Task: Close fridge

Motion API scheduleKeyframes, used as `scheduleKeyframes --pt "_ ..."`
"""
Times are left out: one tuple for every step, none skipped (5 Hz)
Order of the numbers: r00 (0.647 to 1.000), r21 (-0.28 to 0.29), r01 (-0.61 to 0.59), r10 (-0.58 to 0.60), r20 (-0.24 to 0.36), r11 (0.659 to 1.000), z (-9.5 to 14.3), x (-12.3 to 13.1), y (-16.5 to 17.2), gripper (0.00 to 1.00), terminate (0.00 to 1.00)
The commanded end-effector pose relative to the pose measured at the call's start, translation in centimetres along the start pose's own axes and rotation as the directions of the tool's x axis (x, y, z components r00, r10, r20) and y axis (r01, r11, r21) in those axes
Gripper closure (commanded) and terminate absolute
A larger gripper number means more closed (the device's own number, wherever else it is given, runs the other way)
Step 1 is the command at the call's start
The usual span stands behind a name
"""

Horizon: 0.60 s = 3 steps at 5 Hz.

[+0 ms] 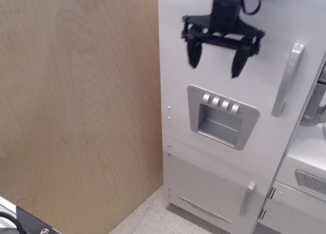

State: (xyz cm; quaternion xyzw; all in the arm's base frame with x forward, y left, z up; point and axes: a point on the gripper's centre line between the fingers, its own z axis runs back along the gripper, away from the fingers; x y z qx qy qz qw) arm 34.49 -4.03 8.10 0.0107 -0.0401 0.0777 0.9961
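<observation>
Gripper (216,56): black, two fingers spread wide, empty, pointing down in front of the upper door; contact with the panel cannot be judged from this angle.
Fridge (224,142): tall white cabinet, right of centre; large door lies flush with the cabinet front.
Dispenser recess (222,116): grey, four buttons, just below the fingertips.
Bar handle (287,80): silver, vertical, right of the gripper.
Lower door (214,188): white, short handle.
Wood panel (76,106): left, adjoining the fridge.
</observation>
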Motion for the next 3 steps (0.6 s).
scheduleKeyframes --pt "0.997 -0.023 0.051 -0.049 0.062 0.998 3.15 -1.2 0.76 0.0 0.0" --pt "0.997 -0.023 0.051 -0.049 0.062 0.998 3.15 -1.2 0.76 0.0 0.0" --pt "0.997 -0.023 0.051 -0.049 0.062 0.998 3.15 -1.2 0.76 0.0 1.0"
